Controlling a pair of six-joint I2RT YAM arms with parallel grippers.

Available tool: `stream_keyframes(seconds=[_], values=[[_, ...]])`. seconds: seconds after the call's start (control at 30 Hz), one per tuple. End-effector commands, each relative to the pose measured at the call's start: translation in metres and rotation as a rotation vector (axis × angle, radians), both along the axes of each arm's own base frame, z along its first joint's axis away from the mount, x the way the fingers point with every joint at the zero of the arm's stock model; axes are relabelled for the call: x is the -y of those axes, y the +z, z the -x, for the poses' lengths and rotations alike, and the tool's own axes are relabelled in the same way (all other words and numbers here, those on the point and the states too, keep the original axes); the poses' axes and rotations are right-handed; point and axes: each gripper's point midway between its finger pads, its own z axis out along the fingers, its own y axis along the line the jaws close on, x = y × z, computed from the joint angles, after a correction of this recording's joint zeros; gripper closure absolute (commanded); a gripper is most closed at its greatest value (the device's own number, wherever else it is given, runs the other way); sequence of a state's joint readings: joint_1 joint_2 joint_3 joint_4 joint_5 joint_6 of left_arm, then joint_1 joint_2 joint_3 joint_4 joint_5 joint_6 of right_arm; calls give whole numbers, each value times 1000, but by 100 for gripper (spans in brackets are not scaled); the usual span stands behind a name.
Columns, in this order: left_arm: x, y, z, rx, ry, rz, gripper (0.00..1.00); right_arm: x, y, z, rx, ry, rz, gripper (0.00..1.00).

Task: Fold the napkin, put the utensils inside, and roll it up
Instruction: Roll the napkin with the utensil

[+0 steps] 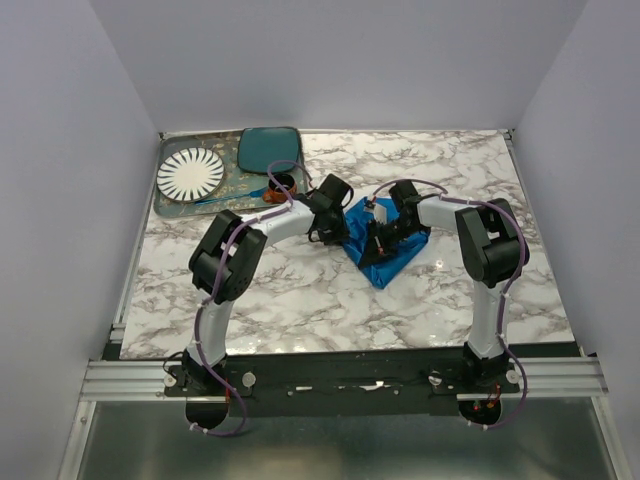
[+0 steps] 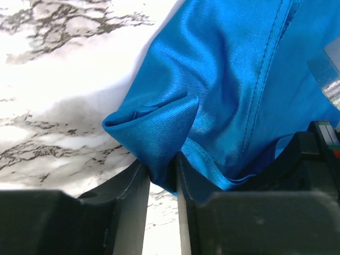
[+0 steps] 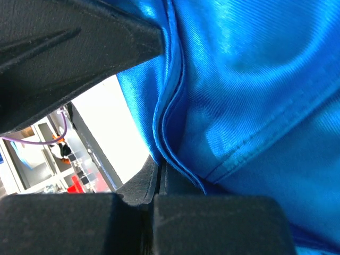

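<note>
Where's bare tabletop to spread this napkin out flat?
Free: the near strip of the table, between the napkin and the table's near edge, and the far right corner behind the napkin. Crowded: far left, around the tray, white plate and teal plate.

One high view, two close ones.
The top camera looks down from behind the arms over the whole marble table (image 1: 300,300); each wrist camera peers along its own fingers (image 2: 133,212), pressed close to the blue napkin (image 1: 388,265) (the one patch all three views share).
</note>
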State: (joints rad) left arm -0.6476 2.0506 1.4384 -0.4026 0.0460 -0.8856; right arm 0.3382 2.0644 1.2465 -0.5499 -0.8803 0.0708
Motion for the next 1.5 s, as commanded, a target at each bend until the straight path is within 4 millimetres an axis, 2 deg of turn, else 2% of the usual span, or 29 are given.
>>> stream_keyframes(seconds=[0.0,0.13,0.3,0.43,0.47,0.53,0.57,0.63,0.67,0.73,0.77,0.8,0.83,0.87,0.9,1.0,1.03,1.1,1.27,1.47], values=[[-26,-34,-3,2,-14,-158,70,8,-5,-1,8,-6,48,99],[-28,-36,-4,6,-30,-157,97,9,1,-3,39,-8,58,99],[-25,-39,-2,-33,-57,-156,100,14,15,-10,128,-29,122,77],[-20,-42,4,-81,-68,-142,100,19,42,-16,265,-57,208,60],[-19,-42,5,-89,-67,-136,100,24,44,-20,305,-72,266,58],[-17,-41,7,-100,-71,-121,100,21,52,-17,354,-62,303,52],[-16,-39,6,-102,-74,-112,100,27,60,-20,411,-80,355,51],[-16,-36,7,-116,-73,-94,100,21,66,-17,476,-78,399,49],[-17,-36,8,-124,-69,-89,100,26,67,-17,522,-101,451,48],[-15,-30,7,-121,-71,-71,100,13,69,-15,603,-113,480,47],[-14,-29,7,-123,-74,-65,100,16,69,-18,646,-144,533,46],[-12,-28,7,-124,-79,-57,100,12,64,-11,671,-148,566,46],[-13,-28,7,-129,-78,-52,100,6,66,-13,709,-161,564,46],[-12,-29,9,-137,-81,-46,100,11,67,-17,756,-197,619,46],[-13,-28,9,-138,-82,-45,100,4,63,-8,783,-177,632,46],[-15,-30,11,-148,-88,-39,100,-2,60,-7,886,-167,685,46],[-16,-30,12,-152,-90,-34,100,-2,51,-6,895,-157,708,46],[-20,-32,12,-160,-85,-27,100,-5,47,-5,955,-126,747,46],[-20,-32,12,-161,-93,-19,100,-11,31,-8,1034,-66,868,48],[-25,-33,14,-166,-98,-19,100,-11,18,-11,1039,-42,915,51]])
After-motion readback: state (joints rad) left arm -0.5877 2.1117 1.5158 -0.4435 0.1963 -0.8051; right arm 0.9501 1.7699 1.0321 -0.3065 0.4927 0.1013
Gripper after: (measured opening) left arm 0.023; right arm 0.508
